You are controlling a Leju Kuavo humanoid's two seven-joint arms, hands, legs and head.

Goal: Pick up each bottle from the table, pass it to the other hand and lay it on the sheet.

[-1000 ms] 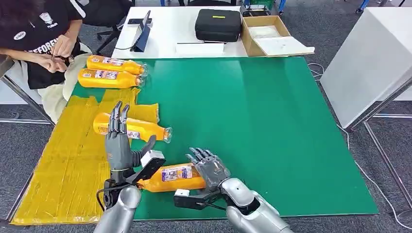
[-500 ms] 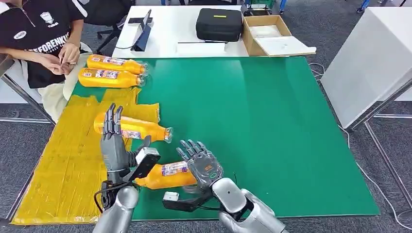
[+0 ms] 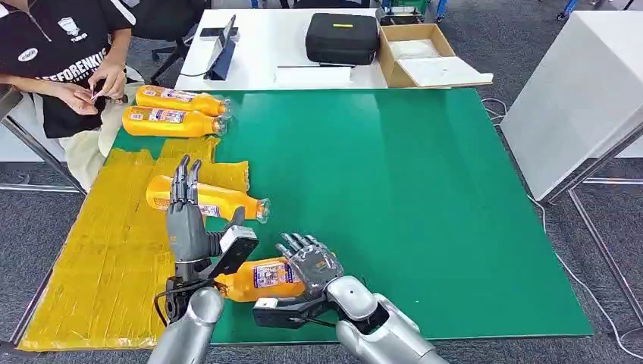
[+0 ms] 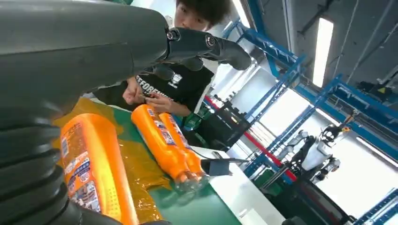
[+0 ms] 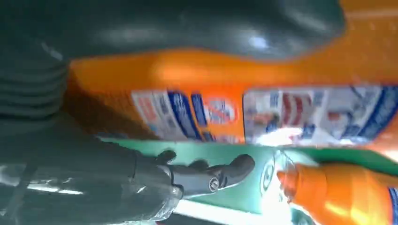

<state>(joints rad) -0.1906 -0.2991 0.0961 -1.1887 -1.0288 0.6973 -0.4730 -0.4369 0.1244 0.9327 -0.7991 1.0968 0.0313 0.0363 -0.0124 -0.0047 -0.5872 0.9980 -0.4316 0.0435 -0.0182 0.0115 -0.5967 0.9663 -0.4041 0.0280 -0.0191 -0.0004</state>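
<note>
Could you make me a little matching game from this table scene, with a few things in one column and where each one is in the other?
Things:
1. bottle by the robot's right hand
2. lone bottle
3. pair of bottles
4. black case

Places:
A. on the white table beyond the green mat
B. lying on the yellow sheet, neck pointing towards the green mat
C. side by side at the far left corner of the green mat, near the seated person
D. between the robot's two hands, at the near edge of the mat

Pairs: 1-D, 2-B, 3-C, 4-A
</note>
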